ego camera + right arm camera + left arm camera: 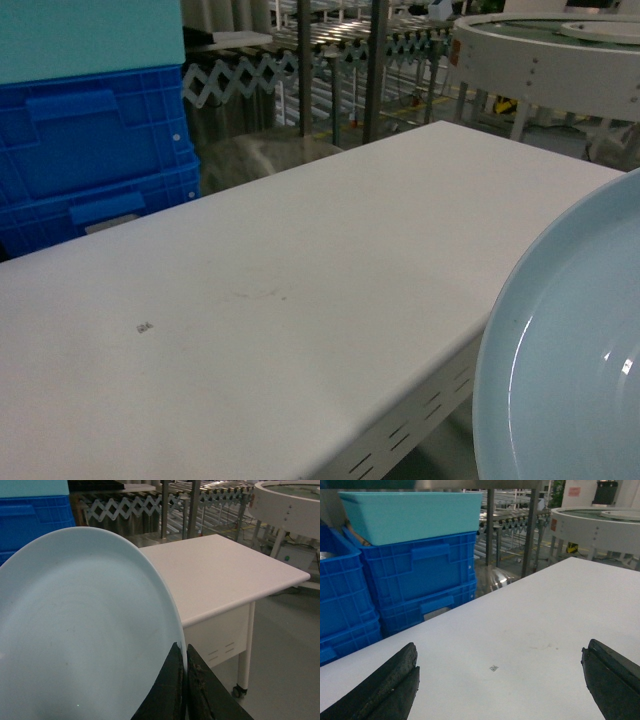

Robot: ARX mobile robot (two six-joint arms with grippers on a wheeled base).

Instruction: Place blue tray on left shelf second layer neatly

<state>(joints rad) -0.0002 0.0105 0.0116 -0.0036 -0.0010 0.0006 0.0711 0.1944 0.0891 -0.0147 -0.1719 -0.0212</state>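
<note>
Right end effector (182, 680) pinches tray (85, 625) rim at frame bottom, left one (500, 680) open/empty; tray prob light, stiff, slick—rim grip may slip.

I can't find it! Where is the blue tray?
The blue tray is off the white table's right end, its rim pinched in the right tool; the head view shows it at bottom right.

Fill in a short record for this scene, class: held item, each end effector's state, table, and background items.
Held item: blue tray, pinched at its rim
Right end effector: shut on the tray
Left end effector: open, empty, above the white table
Background left: stacked blue crates, a teal bin on top
Background rear: roller rack
</note>
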